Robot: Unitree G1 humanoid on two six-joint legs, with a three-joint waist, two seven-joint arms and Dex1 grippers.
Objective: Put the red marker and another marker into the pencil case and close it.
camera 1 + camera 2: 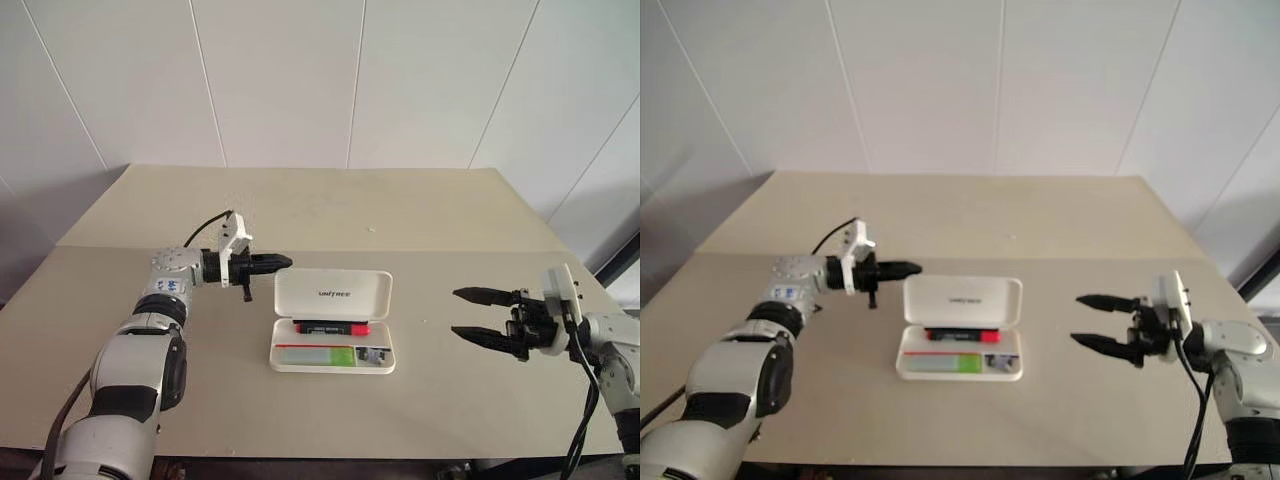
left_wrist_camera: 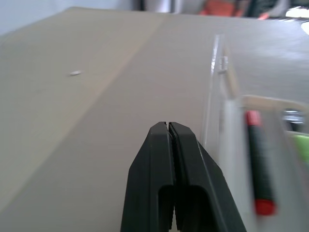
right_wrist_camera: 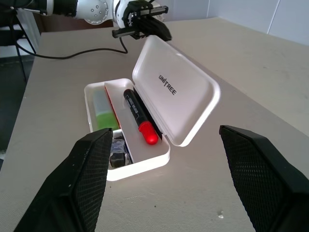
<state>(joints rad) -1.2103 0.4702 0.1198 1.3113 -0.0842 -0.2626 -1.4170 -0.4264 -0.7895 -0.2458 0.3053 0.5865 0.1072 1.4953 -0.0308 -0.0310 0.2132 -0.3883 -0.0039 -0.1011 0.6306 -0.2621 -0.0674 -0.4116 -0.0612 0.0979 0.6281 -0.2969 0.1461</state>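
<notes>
Step in hand, by judgement: close lid. Left gripper (image 1: 281, 262), fingers pressed together, empty, sits just left of raised lid's far edge — better push lid top toward near side, slowly, so case does not slide.

Right gripper (image 1: 478, 315) spread wide, empty, well right of pencil case (image 1: 333, 345).

Inside tray: red marker (image 1: 332, 327) in far compartment, green marker (image 1: 325, 355) in near one — both lie flat.

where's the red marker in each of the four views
Left eye view: red marker in the open pencil case, under the raised lid.
Right eye view: same spot.
Left wrist view: beside the shut left gripper.
Right wrist view: centre, beside the lid.
Shared landmark: the case's white lid.
</notes>
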